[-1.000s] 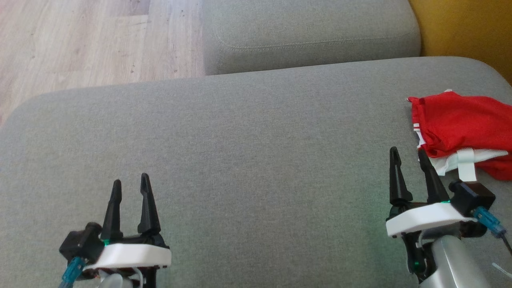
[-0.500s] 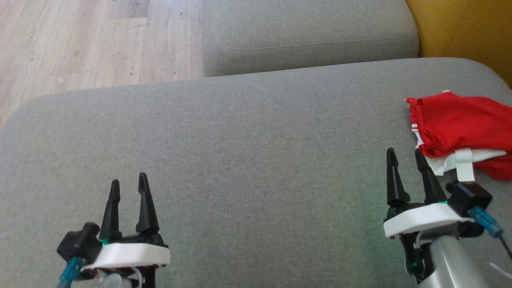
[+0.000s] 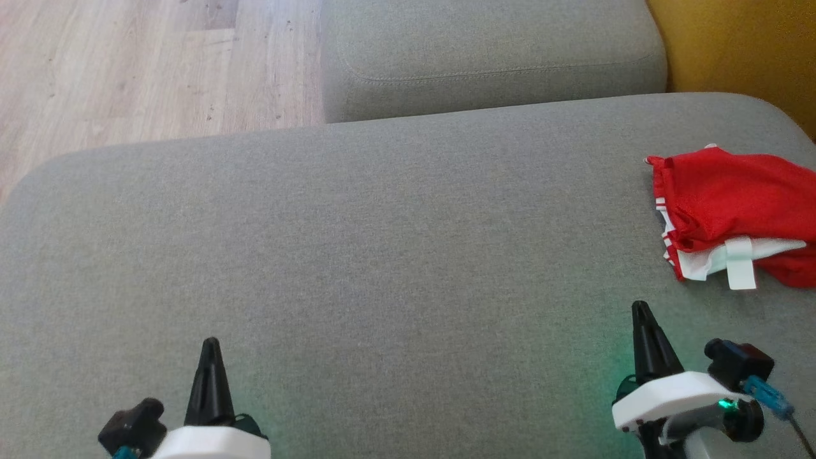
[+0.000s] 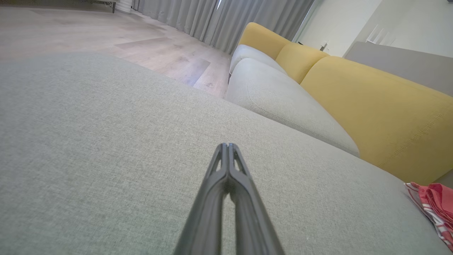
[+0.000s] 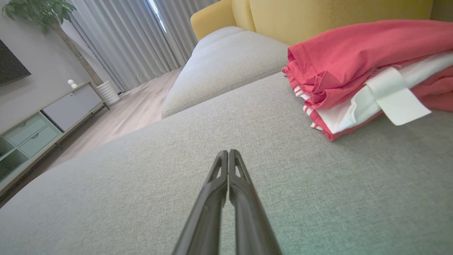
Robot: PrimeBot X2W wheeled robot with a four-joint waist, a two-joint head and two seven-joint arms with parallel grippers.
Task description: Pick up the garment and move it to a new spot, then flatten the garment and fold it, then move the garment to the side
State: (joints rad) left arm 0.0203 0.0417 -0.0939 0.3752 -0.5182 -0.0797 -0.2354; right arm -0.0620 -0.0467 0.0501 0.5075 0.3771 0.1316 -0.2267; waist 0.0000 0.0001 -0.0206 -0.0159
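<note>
— Which step is this, do you reckon?

— Hard to call. The garment (image 3: 733, 191) lies as a red and white layered bundle with one fairly square edge, ahead of the right gripper (image 3: 642, 315) and off to its right, near the end of the seat cushion (image 3: 382, 255). That looks to me like a folded piece already put aside, so I'd judge the last step is done, or close to it. It could also be a loose heap waiting for the first pick-up; I can't rule that out.

— And the tools themselves?

— Both are clenched with nothing in them. In each wrist view the two dark fingers meet at the tips, with only bare grey fabric beyond. The left gripper (image 3: 210, 347) is well apart from the garment, which sits far off to its right. Neither gripper touches the cloth, and whether the tips rest on the cushion or hang just above it I can't tell.

— If there's still work to do?

— Then it falls to the right gripper, being the nearer. It would have to spread its fingers, reach forward and to its right, and pinch through all the layers at the near edge, where a white strip (image 3: 739, 264) hangs out — catch only that and the stack may slide open.
</note>
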